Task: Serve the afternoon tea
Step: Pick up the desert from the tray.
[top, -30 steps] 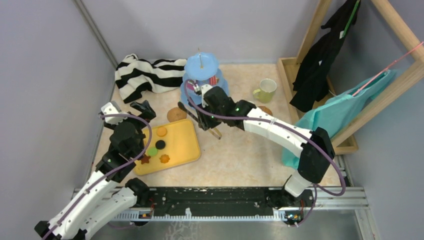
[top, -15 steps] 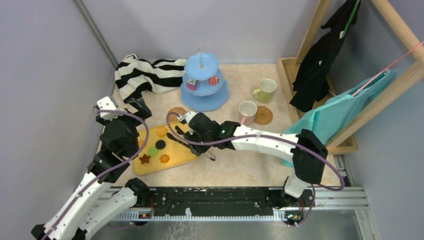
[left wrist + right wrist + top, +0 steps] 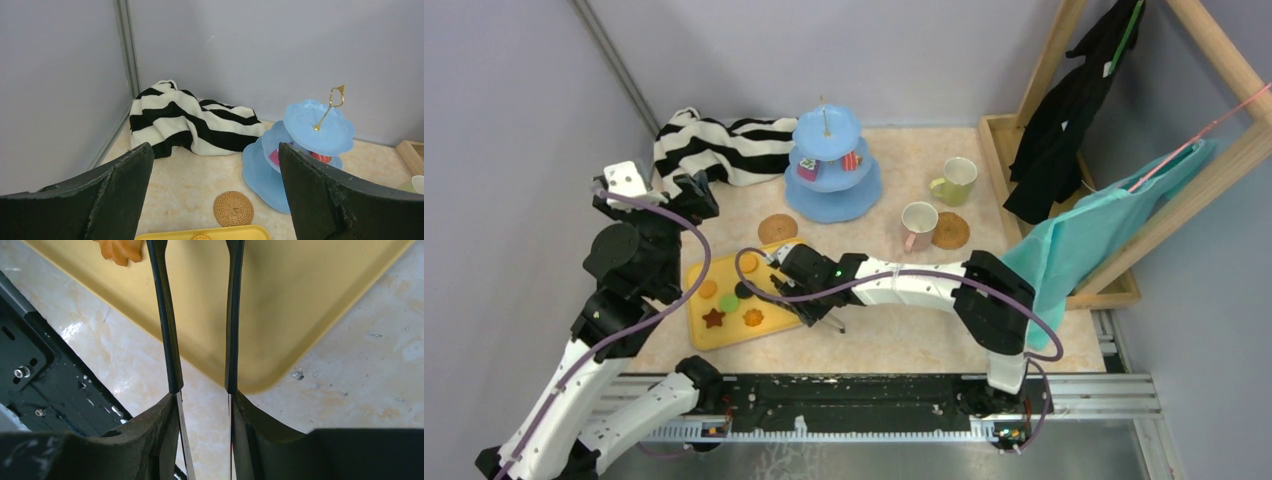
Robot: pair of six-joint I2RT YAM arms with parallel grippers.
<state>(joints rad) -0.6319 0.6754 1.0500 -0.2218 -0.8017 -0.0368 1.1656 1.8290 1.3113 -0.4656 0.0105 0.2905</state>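
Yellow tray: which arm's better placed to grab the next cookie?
Right. The right end effector is open, low over the yellow tray, beside the orange cookie. The left end effector is raised, facing the striped cloth.

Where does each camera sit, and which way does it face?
Top external: above and behind the arm bases, looking down; shows both arms, left tool and right tool.
Left wrist: raised, facing the back corner's black-and-white striped cloth and light-blue three-tier stand; its open fingers frame them.
Right wrist: low, looking down at the yellow plastic tray's corner; two fingers show.
Shared: top and left wrist both see a round cork coaster.
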